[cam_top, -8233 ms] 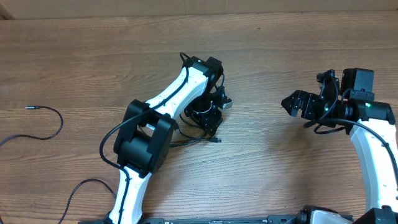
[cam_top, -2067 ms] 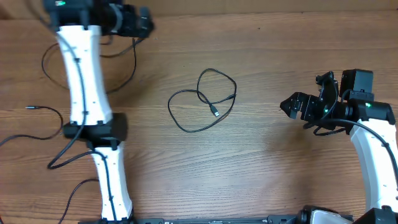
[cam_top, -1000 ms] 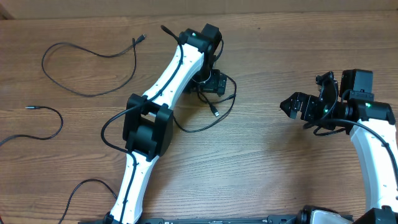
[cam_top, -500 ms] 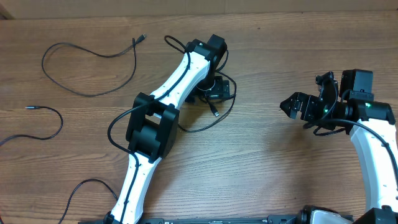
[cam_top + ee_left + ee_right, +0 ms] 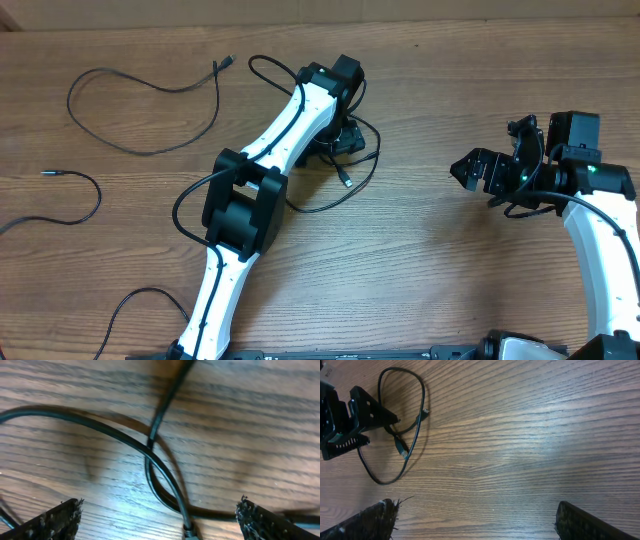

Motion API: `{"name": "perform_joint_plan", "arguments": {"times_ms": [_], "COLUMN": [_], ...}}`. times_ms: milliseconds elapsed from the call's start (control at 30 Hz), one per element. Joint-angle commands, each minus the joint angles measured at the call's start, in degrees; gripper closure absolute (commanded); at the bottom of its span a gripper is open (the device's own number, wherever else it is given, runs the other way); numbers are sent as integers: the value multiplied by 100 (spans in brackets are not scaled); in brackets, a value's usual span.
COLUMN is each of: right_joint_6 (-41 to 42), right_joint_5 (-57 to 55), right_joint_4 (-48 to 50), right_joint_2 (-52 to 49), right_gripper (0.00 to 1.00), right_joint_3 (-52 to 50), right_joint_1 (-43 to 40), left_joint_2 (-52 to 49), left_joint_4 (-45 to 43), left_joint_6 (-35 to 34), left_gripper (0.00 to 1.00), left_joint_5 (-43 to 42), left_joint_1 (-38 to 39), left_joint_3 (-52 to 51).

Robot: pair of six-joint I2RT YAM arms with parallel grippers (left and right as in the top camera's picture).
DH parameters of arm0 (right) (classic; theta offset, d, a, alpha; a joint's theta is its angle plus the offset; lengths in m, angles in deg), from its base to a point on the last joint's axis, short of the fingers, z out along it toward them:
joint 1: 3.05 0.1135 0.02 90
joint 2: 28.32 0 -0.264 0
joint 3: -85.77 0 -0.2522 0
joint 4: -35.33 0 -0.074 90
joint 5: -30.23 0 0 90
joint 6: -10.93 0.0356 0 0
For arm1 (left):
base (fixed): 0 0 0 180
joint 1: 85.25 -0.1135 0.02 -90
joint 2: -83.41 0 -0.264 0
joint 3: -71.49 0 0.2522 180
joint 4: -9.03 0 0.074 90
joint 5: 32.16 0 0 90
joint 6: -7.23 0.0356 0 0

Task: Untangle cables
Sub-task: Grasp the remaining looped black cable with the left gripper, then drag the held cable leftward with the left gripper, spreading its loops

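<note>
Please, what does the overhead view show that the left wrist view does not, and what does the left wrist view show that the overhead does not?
Only overhead: the upper-left cable and the left-edge cable lying apart on the table, and the open right gripper far to the right. Only left wrist: a close-up of the looped cable crossing over itself between the fingertips of the open left gripper. Both: the looped cable and the wooden table.
</note>
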Motion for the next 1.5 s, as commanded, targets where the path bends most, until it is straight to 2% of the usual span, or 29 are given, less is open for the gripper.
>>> {"name": "perform_joint_plan", "arguments": {"times_ms": [0, 300, 467, 800, 900, 1167, 1467], "right_joint_6": [-22, -22, -22, -24, -22, -22, -22], "right_joint_5": [28, 28, 28, 28, 26, 28, 26], "right_joint_4": [28, 28, 28, 28, 26, 2, 4], "right_joint_2": [-15, -15, -15, -15, -15, -15, -15], "right_gripper": [0, 0, 0, 0, 0, 0, 0], "right_joint_3": [0, 0, 0, 0, 0, 0, 0], "right_joint_1": [-11, -11, -11, -11, -11, -11, -11], "left_joint_2": [2, 2, 2, 2, 2, 2, 2], "left_joint_4": [-7, -409, -424, 175, 428, 404, 13], "left_joint_6": [-415, -490, -485, -442, -428, -271, -13], "left_gripper": [0, 0, 0, 0, 0, 0, 1], "left_joint_5": [337, 330, 313, 719, 962, 949, 951], "left_joint_1": [13, 11, 0, -157, -267, -704, -1272], "left_joint_3": [-136, -833, -896, -896, -898, -1093, -1956]}}
